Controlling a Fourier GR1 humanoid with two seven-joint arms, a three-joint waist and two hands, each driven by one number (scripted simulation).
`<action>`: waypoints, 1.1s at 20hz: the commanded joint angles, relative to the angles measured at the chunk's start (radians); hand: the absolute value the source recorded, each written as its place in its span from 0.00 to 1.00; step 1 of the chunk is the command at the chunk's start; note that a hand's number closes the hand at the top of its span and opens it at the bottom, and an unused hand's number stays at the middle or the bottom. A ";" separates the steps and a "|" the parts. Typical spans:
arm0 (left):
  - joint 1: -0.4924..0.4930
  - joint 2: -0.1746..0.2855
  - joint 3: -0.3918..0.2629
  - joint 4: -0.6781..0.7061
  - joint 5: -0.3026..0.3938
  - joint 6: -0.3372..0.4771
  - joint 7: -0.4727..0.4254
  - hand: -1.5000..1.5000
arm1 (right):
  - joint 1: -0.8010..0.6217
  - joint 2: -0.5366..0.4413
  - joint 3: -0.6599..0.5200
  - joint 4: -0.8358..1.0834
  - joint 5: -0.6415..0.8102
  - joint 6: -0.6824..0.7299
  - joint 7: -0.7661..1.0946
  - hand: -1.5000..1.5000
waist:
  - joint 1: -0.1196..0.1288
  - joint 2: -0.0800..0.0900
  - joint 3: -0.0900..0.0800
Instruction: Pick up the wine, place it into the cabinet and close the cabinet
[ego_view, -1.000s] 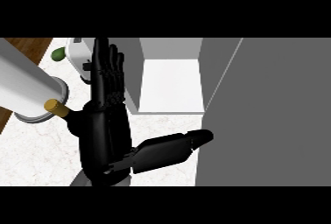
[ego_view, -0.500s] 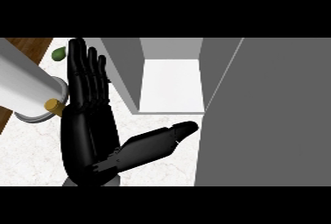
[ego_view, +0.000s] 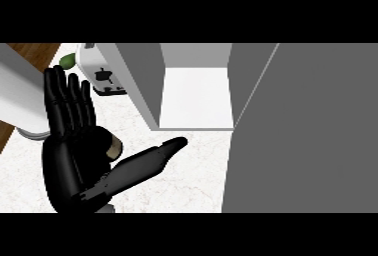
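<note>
The left hand (ego_view: 74, 165) is spread flat, grasping nothing, over the table (ego_view: 188, 172), near-left of the open cabinet (ego_view: 142, 85).

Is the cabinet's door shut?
No, the cabinet stands open, with its white floor showing inside.

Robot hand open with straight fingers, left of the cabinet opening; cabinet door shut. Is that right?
No: the cabinet door is open, swung out to the right, and the white shelf inside shows in the head view. The left robot hand is open with straight fingers, left of the opening, as stated.
</note>
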 joint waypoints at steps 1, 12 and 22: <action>0.046 0.040 0.088 -0.005 0.023 -0.009 -0.044 0.00 | 0.027 0.003 -0.032 -0.040 -0.063 0.017 -0.010 0.00 | -0.001 0.001 0.000; 0.190 0.083 0.263 0.016 0.252 -0.068 -0.217 0.00 | 0.078 0.013 0.000 -0.107 -0.037 0.031 0.004 0.00 | -0.004 0.001 0.000; 0.359 0.052 0.366 0.142 0.462 -0.195 -0.461 0.00 | 0.021 0.020 0.014 -0.131 -0.020 0.002 0.073 0.00 | 0.000 0.000 0.000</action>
